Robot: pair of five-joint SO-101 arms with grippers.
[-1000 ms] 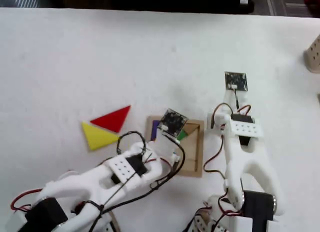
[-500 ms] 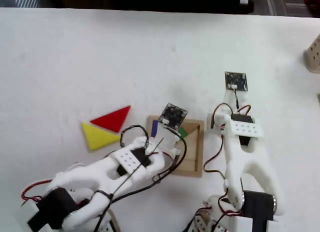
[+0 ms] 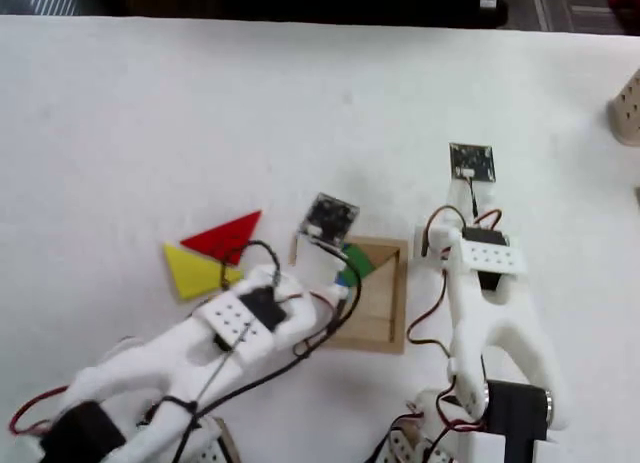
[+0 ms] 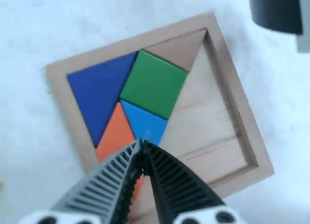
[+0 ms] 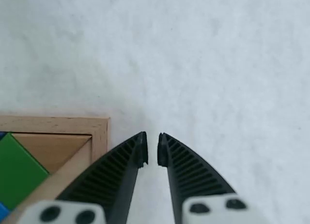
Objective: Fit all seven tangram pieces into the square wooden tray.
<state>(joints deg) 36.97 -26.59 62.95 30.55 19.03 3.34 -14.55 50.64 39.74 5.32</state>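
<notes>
Tray (image 4: 236, 93) of pale wood lies on the white table in the near part, in front of both arms, with the left arm stretched across its left half. The left gripper (image 4: 143, 145) hangs over the tray with its jaws pressed together and nothing between them. Its tip is above the seam where the orange parallelogram (image 4: 115, 137) meets the light blue triangle (image 4: 144, 125). Whether the tip touches either piece cannot be told.

Beyond those two pieces sit the dark blue triangle (image 4: 99, 86) and the green square (image 4: 154, 83), edge to edge. A brownish triangle (image 4: 181, 47) fills the far corner next to the green square. The rest of the tray floor, on its right side, is bare wood.

The right gripper (image 5: 151, 154) is over the bare table just off the tray's far right corner. It is clear of the rim, with its jaws drawn in to a thin slit and gripping nothing.

To the left of the tray and apart from it, the yellow triangle (image 3: 195, 271) lies flat on the table, close beside the left arm. The red triangle (image 3: 225, 237) lies just beyond it, the two touching or nearly so. Far off at the table's right edge stands a pale pegged block (image 3: 628, 108).
</notes>
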